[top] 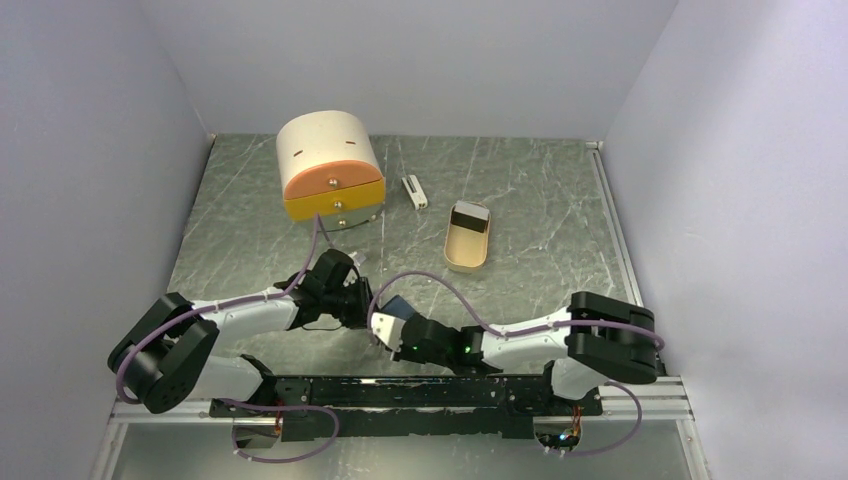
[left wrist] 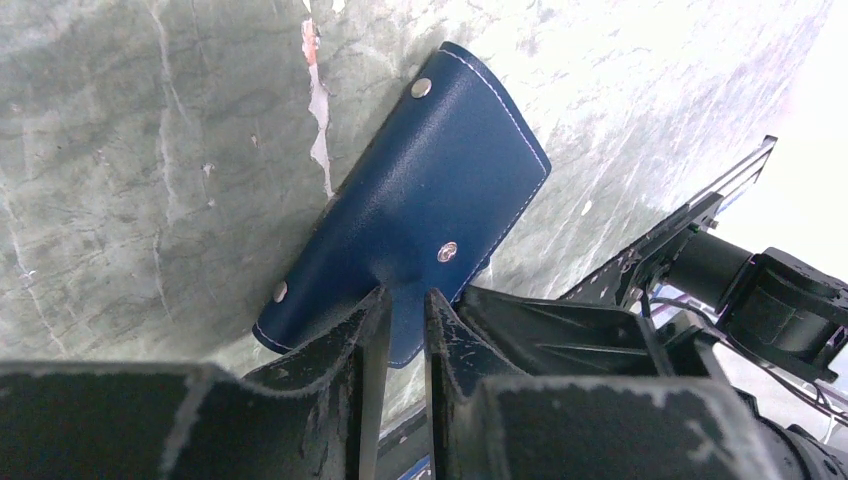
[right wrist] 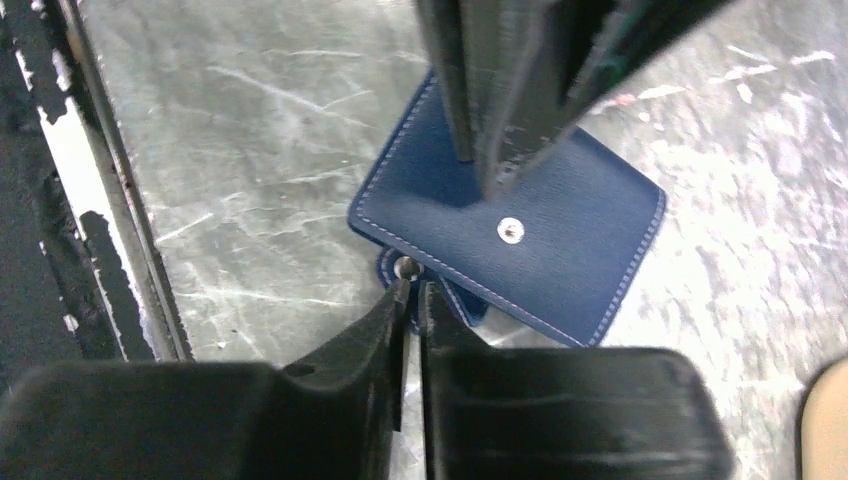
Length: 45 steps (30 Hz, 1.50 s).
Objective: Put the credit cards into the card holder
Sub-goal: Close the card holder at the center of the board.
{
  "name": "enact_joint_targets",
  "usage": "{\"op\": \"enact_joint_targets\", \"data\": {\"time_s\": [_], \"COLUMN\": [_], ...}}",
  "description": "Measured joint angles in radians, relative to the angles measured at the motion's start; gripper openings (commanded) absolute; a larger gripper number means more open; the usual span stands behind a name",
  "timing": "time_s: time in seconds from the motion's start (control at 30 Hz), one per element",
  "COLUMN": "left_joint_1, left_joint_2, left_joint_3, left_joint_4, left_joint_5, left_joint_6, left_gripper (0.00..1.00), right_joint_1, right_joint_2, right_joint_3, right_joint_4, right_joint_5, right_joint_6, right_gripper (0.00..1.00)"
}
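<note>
Right gripper [right wrist: 412,295]: It is the one closest to us. Its two fingers are pressed almost together, with only a thin gap. We cannot tell if they have caught anything.
Snap tab [right wrist: 405,267]: It sits right at the tips of those fingers and pokes out from under the near edge.
Card holder [right wrist: 540,240]: It is folded shut and lies flat on the table [top: 540,200], between the two arms. From the right fingers it lies ahead and a bit to the right.
Long side: It runs on a slant away from the left gripper.
Left gripper [left wrist: 405,320]: It comes in from the left side. Its fingers are over the top face of the card holder.
Which arm: Both touch it or nearly do. We think the right one is best placed to pull the tab while the left one stays over the holder.
Credit cards: We cannot find them in any view.
Farther back: A tan tin [top: 467,237], then a small white bar [top: 414,191], then a round box [top: 330,165] with drawers.
</note>
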Motion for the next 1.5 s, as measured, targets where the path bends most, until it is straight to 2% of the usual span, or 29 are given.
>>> {"op": "enact_joint_targets", "data": {"time_s": [0.07,0.3,0.37,0.4,0.57,0.67,0.7,0.77,0.9,1.17,1.5], "left_joint_1": [0.000,0.000,0.000,0.000,0.000,0.000,0.002,0.003,0.008,0.015,0.016], "left_joint_2": [0.000,0.013,0.016,0.016,0.016,0.018,0.021,0.029,0.034,0.045,0.053], "left_joint_3": [-0.002,-0.003,-0.003,-0.003,0.002,0.014,0.018,0.022,0.025,0.035,0.044], "left_joint_4": [0.003,0.020,0.024,0.025,0.017,0.003,0.000,-0.003,-0.002,-0.003,-0.008], "left_joint_5": [0.000,0.003,0.005,0.006,0.005,0.000,-0.003,-0.003,-0.003,-0.006,-0.005], "left_joint_6": [-0.004,-0.011,-0.013,-0.013,-0.012,-0.006,-0.004,-0.004,-0.003,0.005,0.006], "left_gripper": [0.25,0.25,0.25,0.26,0.26,0.26,0.26,0.26,0.26,0.26,0.25], "right_joint_1": [0.000,-0.002,-0.002,-0.002,-0.002,-0.002,-0.002,-0.002,-0.001,-0.003,-0.014], "right_joint_2": [-0.027,-0.140,-0.146,-0.148,-0.094,-0.040,-0.024,0.010,0.052,0.000,-0.117], "right_joint_3": [-0.015,-0.083,-0.106,-0.115,-0.098,-0.066,-0.050,-0.023,0.003,-0.055,-0.113], "right_joint_4": [0.001,0.025,0.053,0.062,0.061,0.063,0.063,0.069,0.082,0.122,0.097], "right_joint_5": [0.033,0.083,0.065,0.051,0.014,0.004,0.003,0.006,0.038,0.099,0.179], "right_joint_6": [0.026,0.148,0.156,0.155,0.098,0.061,0.048,0.035,0.016,0.069,0.304], "right_gripper": [0.00,0.02,0.24,0.29,0.44,0.45,0.44,0.34,0.00,0.00,0.00]}}
